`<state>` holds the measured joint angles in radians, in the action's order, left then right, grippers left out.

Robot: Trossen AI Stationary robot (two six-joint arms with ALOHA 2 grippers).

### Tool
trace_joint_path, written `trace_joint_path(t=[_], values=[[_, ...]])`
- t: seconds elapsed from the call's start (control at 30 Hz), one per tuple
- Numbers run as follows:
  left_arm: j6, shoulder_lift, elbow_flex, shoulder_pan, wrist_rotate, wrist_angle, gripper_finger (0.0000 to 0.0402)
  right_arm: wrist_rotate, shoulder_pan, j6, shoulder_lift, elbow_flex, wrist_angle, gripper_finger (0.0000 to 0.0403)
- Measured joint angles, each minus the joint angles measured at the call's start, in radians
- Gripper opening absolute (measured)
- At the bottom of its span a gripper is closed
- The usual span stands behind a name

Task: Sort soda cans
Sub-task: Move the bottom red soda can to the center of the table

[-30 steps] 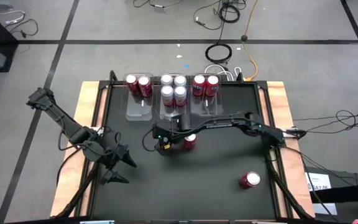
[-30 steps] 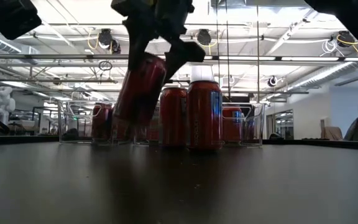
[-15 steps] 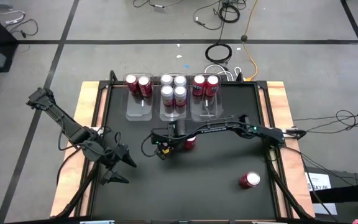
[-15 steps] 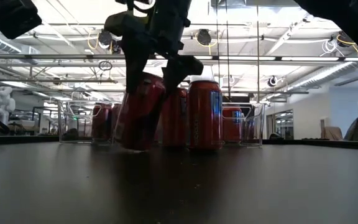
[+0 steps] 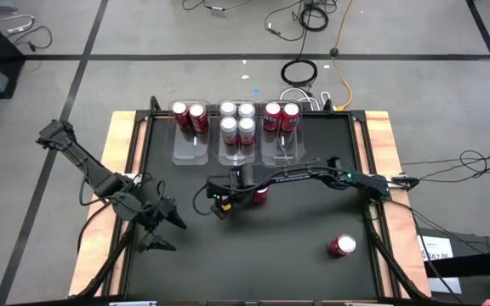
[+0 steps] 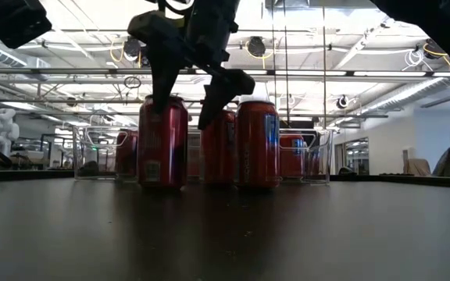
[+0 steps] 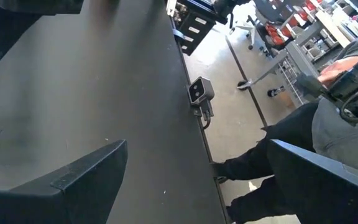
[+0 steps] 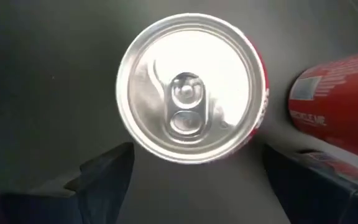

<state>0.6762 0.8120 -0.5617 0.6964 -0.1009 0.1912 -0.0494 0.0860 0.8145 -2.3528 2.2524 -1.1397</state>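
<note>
clear bins [image 5: 191, 151], black table [image 5: 296, 246], floor cables [image 5: 300, 72]

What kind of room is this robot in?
Probably a robotics lab or workshop: cables lie loose on a concrete floor, ceiling pipes run bare, and a white robot figure stands in the back.

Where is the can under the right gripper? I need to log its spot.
It stands upright mid-table, directly below the right gripper, beside another red can.
</note>
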Motion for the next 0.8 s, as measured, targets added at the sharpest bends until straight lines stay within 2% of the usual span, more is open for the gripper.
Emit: trace_joint_path(t=[0.37, 0.6, 0.67, 0.8], values=[[0.0, 0.0, 0.0, 0.0, 0.003, 0.0, 0.0396, 0.004, 0.004, -0.015, 0.008, -0.001, -0.006, 0.0348], [0.0, 0.0, 0.0, 0.0, 0.004, 0.0, 0.0396, -0.005, 0.036, -0.037, 0.093, -0.002, -0.051, 0.0348], [0.0, 0.0, 0.0, 0.0, 0.004, 0.001, 0.0396, -0.039, 0.055, -0.038, 0.126, -0.002, -0.082, 0.0348], [0.0, 0.0, 0.0, 0.0, 0.004, 0.001, 0.0396, -0.174, 0.119, -0.014, 0.213, -0.001, -0.225, 0.0348]])
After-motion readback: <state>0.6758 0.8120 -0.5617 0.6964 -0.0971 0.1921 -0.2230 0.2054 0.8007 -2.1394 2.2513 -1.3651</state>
